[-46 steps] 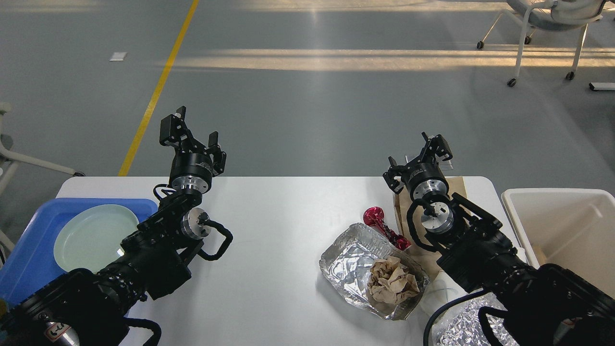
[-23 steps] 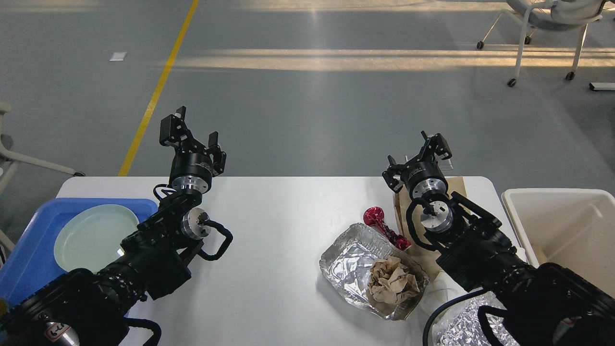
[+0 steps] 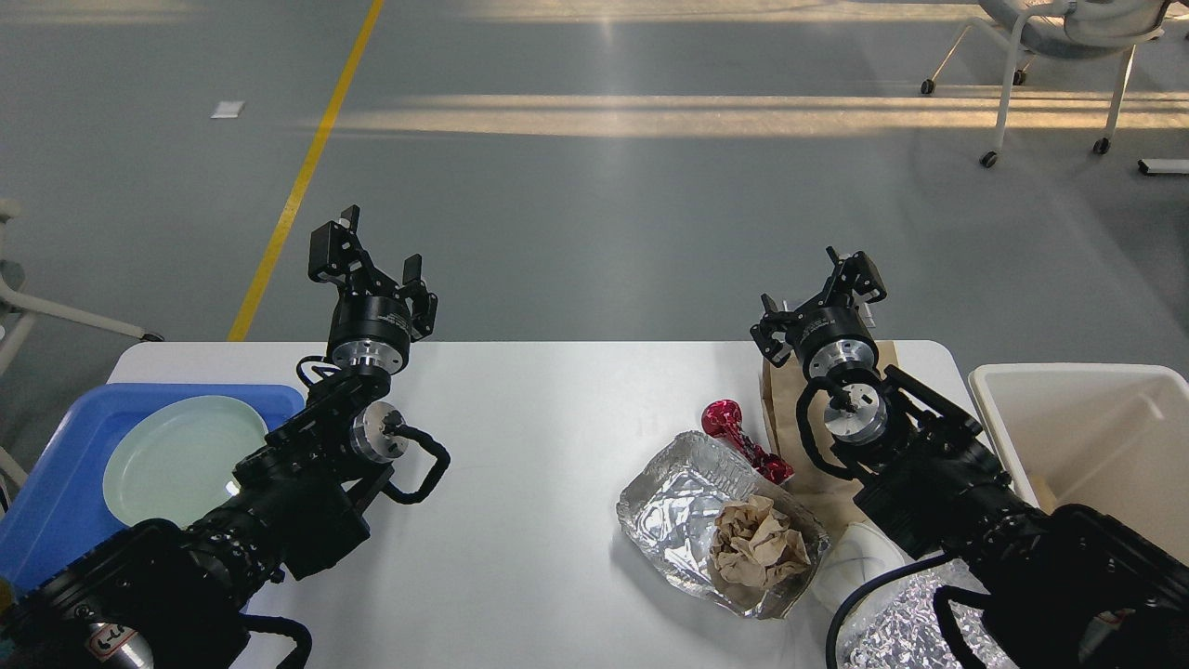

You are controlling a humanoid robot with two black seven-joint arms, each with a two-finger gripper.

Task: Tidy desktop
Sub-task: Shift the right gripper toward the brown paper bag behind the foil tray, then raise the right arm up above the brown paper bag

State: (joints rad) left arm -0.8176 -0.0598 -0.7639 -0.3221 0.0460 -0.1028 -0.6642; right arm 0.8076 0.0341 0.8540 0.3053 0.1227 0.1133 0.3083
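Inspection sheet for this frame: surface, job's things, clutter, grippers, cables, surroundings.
Surface: white desktop, left-centre bare.
Job's things: blue tray at the left holds a pale green plate; off-white bin at the right.
Clutter: foil tray with crumpled brown paper inside; red wrapper; brown paper bag; second foil piece at the near edge.
Grippers: left gripper open, empty; right gripper open, empty; both raised.
Cables: black loops at both wrists.
Surroundings: grey floor, yellow line, wheeled chair.

Both arms reach forward, left gripper [image 3: 370, 261] and right gripper [image 3: 821, 295] raised, fingers spread, empty.
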